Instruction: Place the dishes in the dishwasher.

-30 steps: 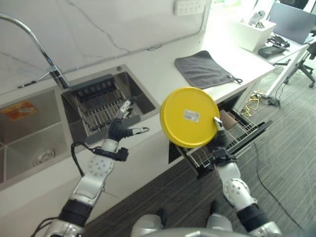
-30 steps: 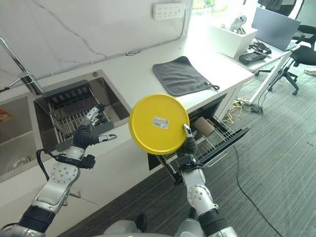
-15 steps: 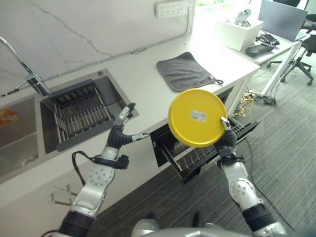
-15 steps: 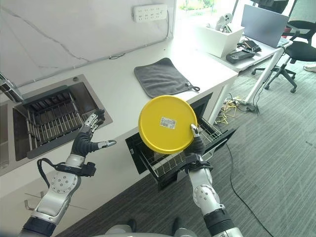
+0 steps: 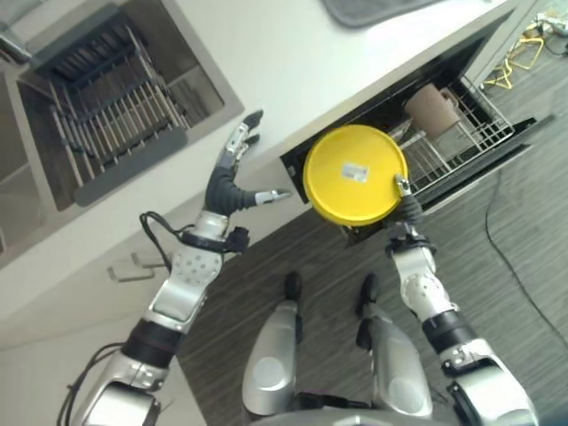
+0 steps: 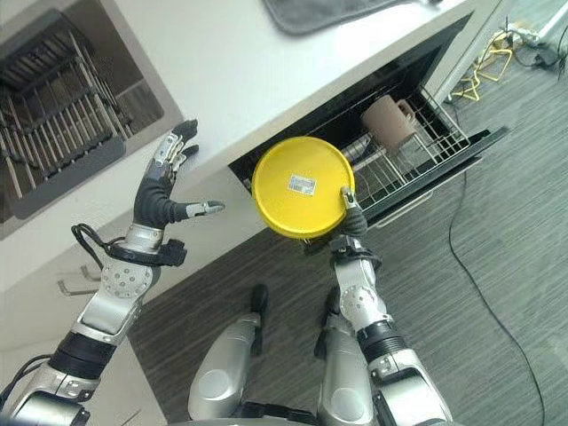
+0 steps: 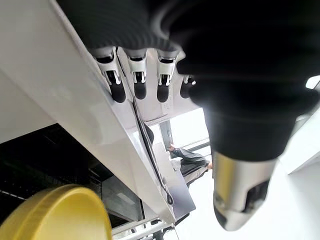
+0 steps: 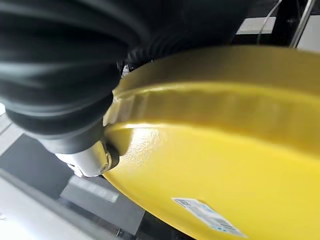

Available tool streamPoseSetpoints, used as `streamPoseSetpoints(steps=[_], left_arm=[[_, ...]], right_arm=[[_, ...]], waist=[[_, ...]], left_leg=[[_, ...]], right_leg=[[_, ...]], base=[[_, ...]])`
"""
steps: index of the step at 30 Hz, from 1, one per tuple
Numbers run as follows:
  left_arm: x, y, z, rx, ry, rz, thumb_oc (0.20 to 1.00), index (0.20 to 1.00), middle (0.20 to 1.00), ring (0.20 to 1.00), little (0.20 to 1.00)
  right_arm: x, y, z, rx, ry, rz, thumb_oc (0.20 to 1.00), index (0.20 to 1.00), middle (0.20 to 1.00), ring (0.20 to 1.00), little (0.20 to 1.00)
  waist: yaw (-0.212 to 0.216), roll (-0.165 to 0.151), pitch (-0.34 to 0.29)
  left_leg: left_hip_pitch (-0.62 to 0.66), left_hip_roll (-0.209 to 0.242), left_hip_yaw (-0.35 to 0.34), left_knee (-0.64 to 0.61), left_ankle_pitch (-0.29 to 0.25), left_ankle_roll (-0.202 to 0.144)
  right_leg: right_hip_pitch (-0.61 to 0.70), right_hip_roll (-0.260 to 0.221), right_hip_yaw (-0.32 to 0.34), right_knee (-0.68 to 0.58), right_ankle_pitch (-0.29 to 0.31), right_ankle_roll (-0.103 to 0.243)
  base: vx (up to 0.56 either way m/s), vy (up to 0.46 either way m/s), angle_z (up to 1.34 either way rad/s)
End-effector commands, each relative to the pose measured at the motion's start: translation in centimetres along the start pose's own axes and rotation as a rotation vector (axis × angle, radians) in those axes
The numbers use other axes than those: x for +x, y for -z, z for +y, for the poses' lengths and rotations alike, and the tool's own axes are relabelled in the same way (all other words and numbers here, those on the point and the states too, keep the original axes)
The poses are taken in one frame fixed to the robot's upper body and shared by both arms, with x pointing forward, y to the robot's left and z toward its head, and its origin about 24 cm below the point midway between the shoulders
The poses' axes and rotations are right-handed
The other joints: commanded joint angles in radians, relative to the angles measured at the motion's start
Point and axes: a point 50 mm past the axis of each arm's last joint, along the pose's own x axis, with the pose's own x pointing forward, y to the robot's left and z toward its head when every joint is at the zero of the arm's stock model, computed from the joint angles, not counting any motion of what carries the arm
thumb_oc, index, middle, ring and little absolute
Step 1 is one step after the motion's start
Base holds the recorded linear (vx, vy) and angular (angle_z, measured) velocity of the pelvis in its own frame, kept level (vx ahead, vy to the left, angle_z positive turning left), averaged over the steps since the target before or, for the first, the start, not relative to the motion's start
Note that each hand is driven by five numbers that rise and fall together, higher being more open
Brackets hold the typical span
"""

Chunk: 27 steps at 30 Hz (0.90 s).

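Note:
A yellow plate (image 5: 353,174) with a white sticker on its underside is held tilted in my right hand (image 5: 406,206), whose fingers and thumb pinch its lower right rim. It hangs just in front of the open dishwasher drawer (image 5: 461,146) and its wire rack, under the white counter. The plate's yellow underside also shows close up (image 8: 220,165) and at a corner of the left wrist view (image 7: 55,215). A brown mug (image 5: 433,108) lies in the rack. My left hand (image 5: 229,182) is raised in front of the counter edge, left of the plate, fingers straight and spread, holding nothing.
A sink (image 5: 115,106) with a dark wire dish rack sits in the counter (image 5: 293,62) at the upper left. A grey cloth (image 6: 328,11) lies at the counter's far edge. Grey striped floor (image 5: 524,293) stretches to the right, crossed by a black cable (image 6: 470,284).
The camera has tilted down and closer to the counter. The plate in my right hand has come down to the front of the open rack. My left hand stays raised and spread.

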Motion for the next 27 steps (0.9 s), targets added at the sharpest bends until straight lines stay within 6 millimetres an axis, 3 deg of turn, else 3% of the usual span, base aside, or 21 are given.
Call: streamPoseSetpoints(steps=[1, 5, 14, 19, 22, 27], left_arm=[[-1.0, -0.3, 0.1, 0.05, 0.006, 0.0, 1.0, 1.0, 1.0, 1.0, 1.0], [-0.5, -0.5, 0.2, 0.063, 0.007, -0.015, 1.0, 1.0, 1.0, 1.0, 1.0], [0.3, -0.5, -0.1, 0.049, 0.042, -0.029, 1.0, 1.0, 1.0, 1.0, 1.0], [0.4, -0.3, -0.2, 0.042, 0.06, -0.024, 1.0, 1.0, 1.0, 1.0, 1.0], [0.4, -0.2, -0.1, 0.042, 0.067, -0.017, 1.0, 1.0, 1.0, 1.0, 1.0], [0.7, -0.1, -0.1, 0.038, 0.083, -0.01, 1.0, 1.0, 1.0, 1.0, 1.0]], right_arm=[[-0.4, -0.9, 1.8, 0.08, -0.108, -0.092, 0.2, 0.2, 0.2, 0.2, 0.2], [0.4, -1.7, 2.2, 0.105, -0.097, -0.134, 0.2, 0.2, 0.2, 0.2, 0.2], [3.6, -5.7, 7.2, 0.068, -0.178, -0.288, 0.2, 0.2, 0.2, 0.2, 0.2], [4.1, -7.7, 9.4, 0.042, -0.218, -0.346, 0.2, 0.2, 0.2, 0.2, 0.2], [4.1, -8.7, 9.5, 0.026, -0.194, -0.38, 0.2, 0.2, 0.2, 0.2, 0.2], [4.8, -11.0, 9.8, -0.124, -0.011, -0.443, 0.2, 0.2, 0.2, 0.2, 0.2]], waist=[[0.002, -0.022, -0.06], [0.006, -0.014, -0.038], [0.03, 0.012, -0.02], [0.031, 0.013, -0.02], [0.031, 0.012, -0.02], [0.034, 0.008, -0.02]], left_leg=[[0.006, -0.024, 0.062, -0.001, 0.048, 0.053], [0.001, -0.033, 0.06, 0.005, 0.045, 0.059], [-0.002, -0.049, 0.052, -0.02, 0.055, 0.069], [0.009, -0.05, 0.052, -0.029, 0.055, 0.073], [0.016, -0.05, 0.049, -0.034, 0.056, 0.075], [0.02, -0.049, 0.048, -0.033, 0.052, 0.075]], right_leg=[[0.071, -0.07, -0.014, 0.097, -0.062, 0.057], [0.058, -0.072, -0.018, 0.124, -0.075, 0.054], [0.048, -0.072, -0.021, 0.124, -0.076, 0.046], [0.053, -0.069, -0.013, 0.118, -0.073, 0.047], [0.063, -0.067, -0.013, 0.11, -0.07, 0.047], [0.071, -0.066, -0.013, 0.103, -0.069, 0.047]], base=[[-0.08, -0.016, 0.02], [-0.05, -0.017, 0.0], [-0.04, -0.006, 0.0], [-0.02, -0.002, 0.0], [0.0, 0.0, 0.0], [0.0, 0.0, 0.0]])
